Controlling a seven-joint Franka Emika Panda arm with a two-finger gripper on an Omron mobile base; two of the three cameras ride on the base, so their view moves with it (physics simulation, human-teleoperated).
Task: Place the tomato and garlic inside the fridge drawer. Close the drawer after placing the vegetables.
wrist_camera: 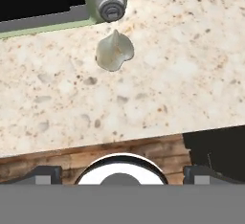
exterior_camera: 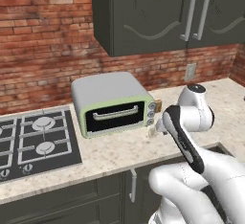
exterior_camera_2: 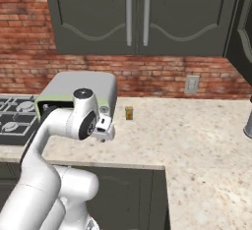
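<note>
Stovetop (exterior_camera: 33, 141) at far left of the speckled counter (exterior_camera: 119, 153); toaster oven (exterior_camera: 112, 104) next to it, green-trimmed, door shut; garlic (wrist_camera: 114, 50) lies on the counter just beside the oven's knob corner, apart from the gripper (wrist_camera: 119, 174); fingertips (wrist_camera: 45, 174) sit far apart, jaws wide, holding nothing; small carton (exterior_camera_2: 129, 112) stands right of the oven.
</note>
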